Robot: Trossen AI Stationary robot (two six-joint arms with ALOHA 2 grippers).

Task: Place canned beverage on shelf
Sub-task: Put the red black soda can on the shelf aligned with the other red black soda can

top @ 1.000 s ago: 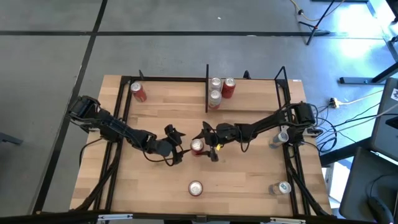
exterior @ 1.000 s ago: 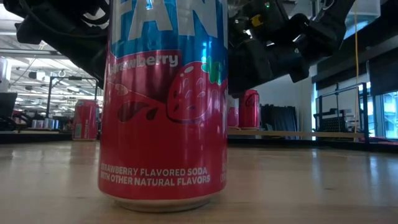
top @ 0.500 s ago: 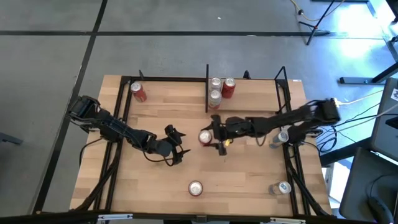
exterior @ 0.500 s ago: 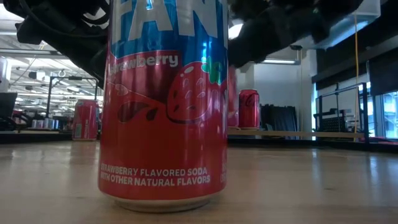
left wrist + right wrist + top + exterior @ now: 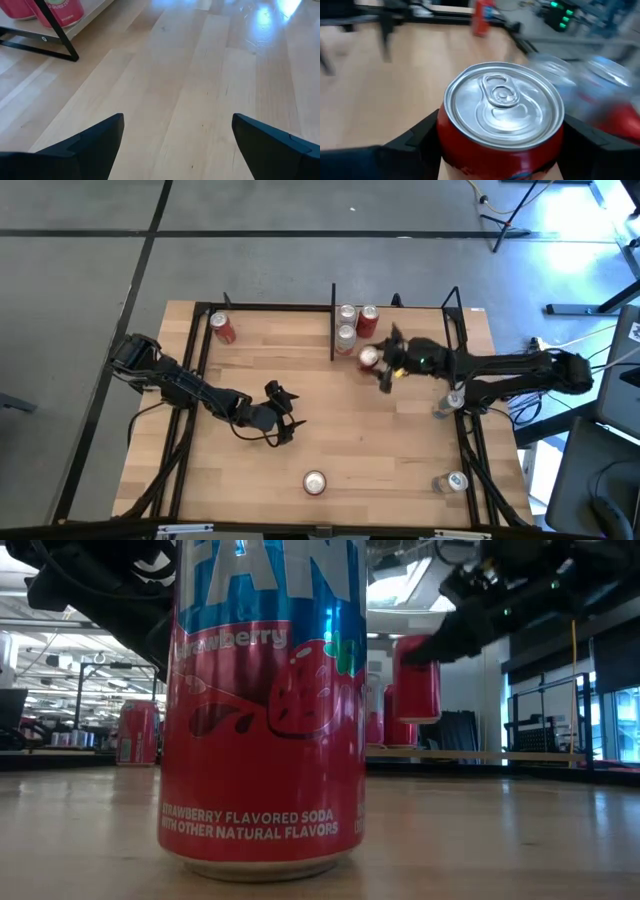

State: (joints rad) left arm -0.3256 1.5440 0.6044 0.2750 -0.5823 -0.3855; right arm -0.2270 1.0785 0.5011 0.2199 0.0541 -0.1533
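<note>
High view: right gripper (image 5: 377, 363) carries a red can (image 5: 369, 357), fingers pinching its sides, just in front of the shelf (image 5: 400, 320) and beside the three cans (image 5: 347, 325) by the dark divider (image 5: 332, 320). Low view shows the held can (image 5: 416, 678) clear of the worktop (image 5: 480, 830). Left gripper (image 5: 281, 415) hovers mid-worktop, fingers spread, nothing between them.

Robotics lab — concrete floor (image 5: 250, 260), trailing cables (image 5: 560, 345), light stand (image 5: 515, 215)
</note>
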